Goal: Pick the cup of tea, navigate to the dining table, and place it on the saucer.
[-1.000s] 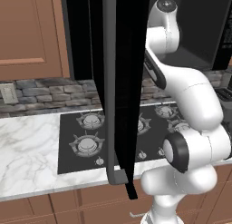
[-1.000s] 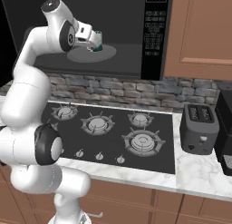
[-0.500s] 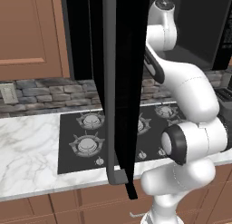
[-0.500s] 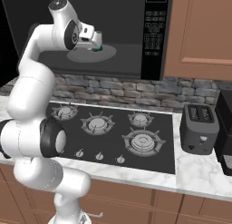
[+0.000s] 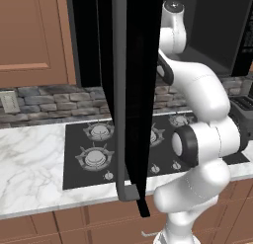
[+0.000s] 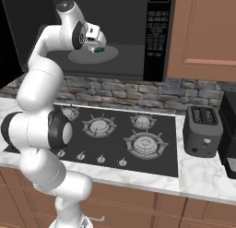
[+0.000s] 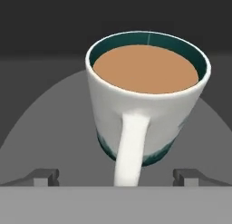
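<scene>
The tool (image 7: 116, 175) is wide open, holding nothing, near the cup (image 7: 147, 100). Full cup spills easily; grip its sides.

A grey stone backsplash (image 6: 138, 91) runs behind the marble counter (image 5: 29, 169), with brown wood cabinets (image 6: 203, 33) above.

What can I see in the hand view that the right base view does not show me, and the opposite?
The hand view gives the brown tea filling the cup of tea, its handle turned toward the camera, and the open gripper with a fingertip on each side of that handle. The right base view gives the toaster, the stovetop, the stone backsplash and the microwave's control panel. Both show the cup standing on the round grey turntable inside the dark microwave.
</scene>
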Robot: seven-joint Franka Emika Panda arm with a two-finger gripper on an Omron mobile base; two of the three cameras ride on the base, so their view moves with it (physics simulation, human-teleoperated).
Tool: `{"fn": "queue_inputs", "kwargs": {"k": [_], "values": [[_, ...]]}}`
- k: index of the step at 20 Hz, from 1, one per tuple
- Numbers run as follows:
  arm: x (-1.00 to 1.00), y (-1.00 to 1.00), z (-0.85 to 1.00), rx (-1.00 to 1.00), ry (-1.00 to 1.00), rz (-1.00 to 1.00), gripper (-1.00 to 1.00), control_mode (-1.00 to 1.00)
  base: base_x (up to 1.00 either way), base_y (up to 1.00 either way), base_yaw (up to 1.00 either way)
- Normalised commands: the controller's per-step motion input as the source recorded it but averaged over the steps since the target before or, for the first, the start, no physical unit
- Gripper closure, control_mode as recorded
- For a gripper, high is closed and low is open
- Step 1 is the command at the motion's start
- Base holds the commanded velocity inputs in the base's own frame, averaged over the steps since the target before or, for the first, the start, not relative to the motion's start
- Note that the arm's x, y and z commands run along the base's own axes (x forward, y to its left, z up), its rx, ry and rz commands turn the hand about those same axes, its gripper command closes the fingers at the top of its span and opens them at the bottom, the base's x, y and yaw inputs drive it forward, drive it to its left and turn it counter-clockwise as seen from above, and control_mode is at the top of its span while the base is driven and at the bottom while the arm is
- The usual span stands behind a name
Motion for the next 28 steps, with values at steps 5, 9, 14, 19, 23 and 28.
{"fn": "queue_inputs", "kwargs": {"k": [5, 9, 14, 19, 23, 28], "values": [[0.25, 0.00, 0.00, 0.00, -0.10, 0.00, -1.00, -1.00, 0.00, 0.00, 0.00], [0.21, 0.00, 0.00, 0.00, -0.06, 0.00, -1.00, -1.00, 0.00, 0.00, 0.00], [-0.15, 0.00, 0.00, 0.00, 0.00, 0.00, -1.00, -1.00, 0.00, 0.00, 0.00], [-0.12, 0.00, 0.00, 0.00, -0.02, 0.00, -1.00, -1.00, 0.00, 0.00, 0.00], [-0.11, 0.00, 0.00, 0.00, -0.03, -0.01, -1.00, -1.00, 0.00, 0.00, 0.00], [0.08, 0.00, 0.00, 0.00, -0.01, -0.01, -1.00, -1.00, 0.00, 0.00, 0.00]]}}
